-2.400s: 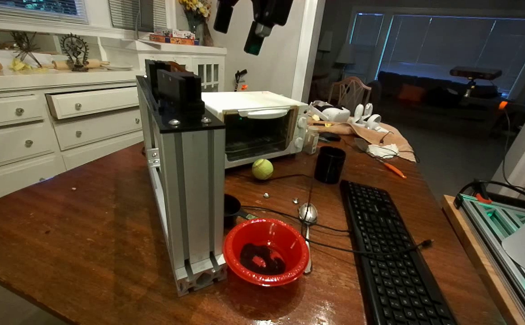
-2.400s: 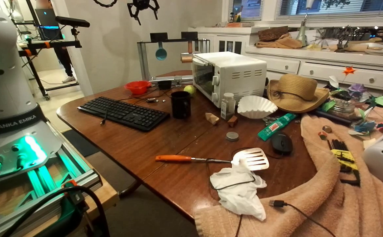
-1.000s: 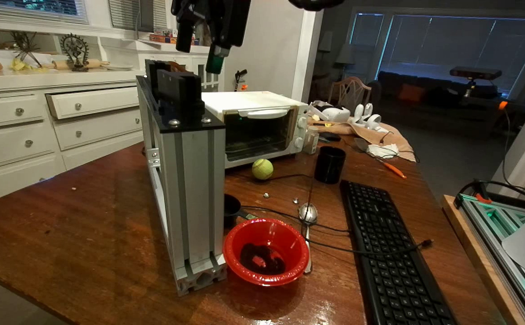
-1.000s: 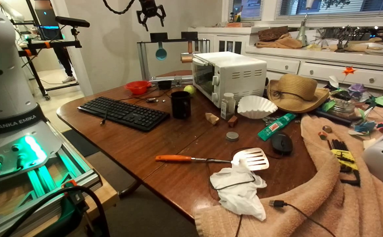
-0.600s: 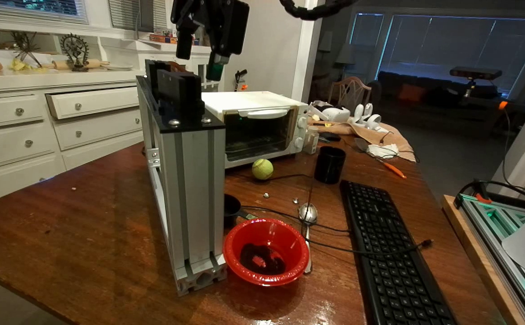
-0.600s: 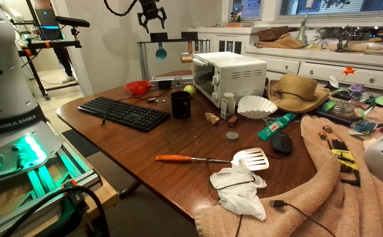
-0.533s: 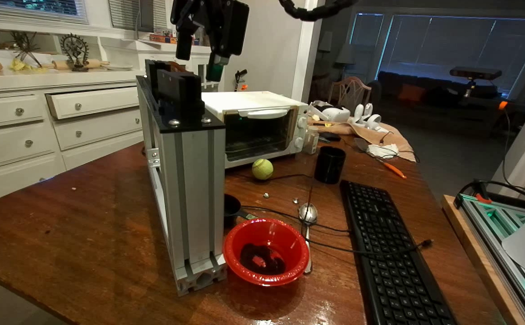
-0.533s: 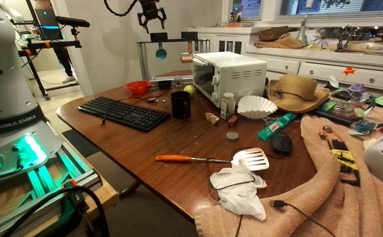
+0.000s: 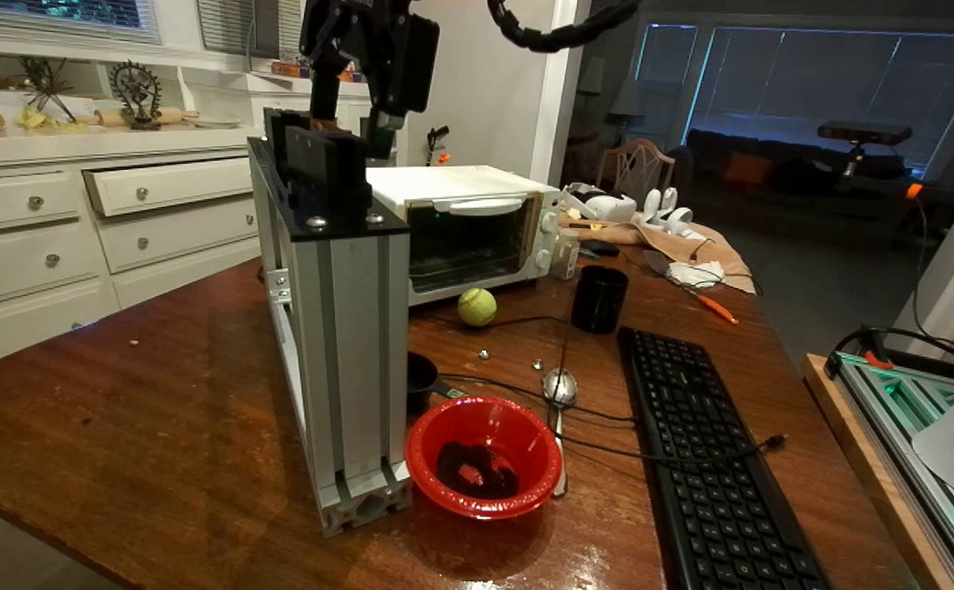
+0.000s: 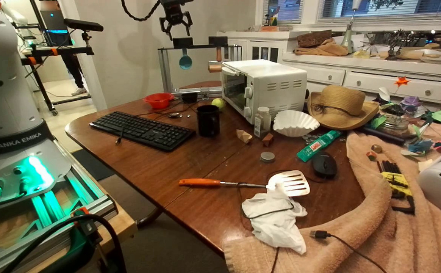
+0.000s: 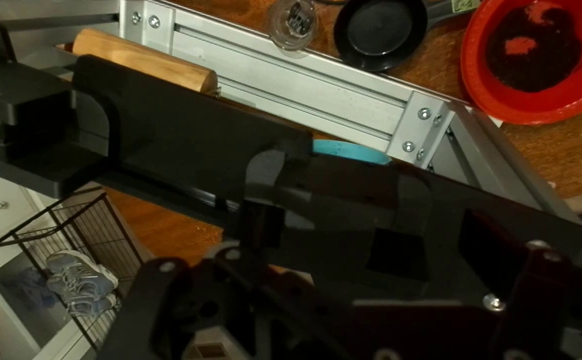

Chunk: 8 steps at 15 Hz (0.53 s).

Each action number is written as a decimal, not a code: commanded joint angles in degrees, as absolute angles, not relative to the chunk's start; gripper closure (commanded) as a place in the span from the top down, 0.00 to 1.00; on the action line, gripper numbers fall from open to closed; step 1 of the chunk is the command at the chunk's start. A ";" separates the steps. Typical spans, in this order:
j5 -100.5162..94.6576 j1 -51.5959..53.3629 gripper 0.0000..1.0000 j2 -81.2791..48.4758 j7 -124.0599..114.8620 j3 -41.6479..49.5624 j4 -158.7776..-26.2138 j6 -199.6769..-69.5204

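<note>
Above the wooden tabletop, the gripper (spread wide, grasping nothing) sits lower than a moment ago, bringing it nearer the black holder below which the teal scoop hangs.

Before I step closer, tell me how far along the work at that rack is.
Not done yet: the gripper stands open close to the black holder on the rack. In hand: at most alignment, since nothing shows between its jaws; whether it touches the black holder, I can't tell. Left, probably: any grip or lift, as the blue scoop hangs below the black holder.
</note>
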<state>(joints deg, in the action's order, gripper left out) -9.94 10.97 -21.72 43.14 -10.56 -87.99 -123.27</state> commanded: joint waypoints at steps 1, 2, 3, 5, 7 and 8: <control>-9.98 10.60 0.91 -23.66 44.07 -11.11 -85.17 -121.09; -9.98 10.61 0.88 -23.90 44.09 -11.12 -84.88 -121.03; -10.00 10.64 0.87 -24.10 44.05 -11.11 -84.64 -120.93; -9.99 10.65 0.88 -24.27 43.94 -11.09 -84.46 -120.78; -10.02 10.62 0.90 -24.35 43.89 -11.04 -84.40 -120.62; -9.99 10.61 0.92 -24.46 43.81 -11.01 -84.28 -120.47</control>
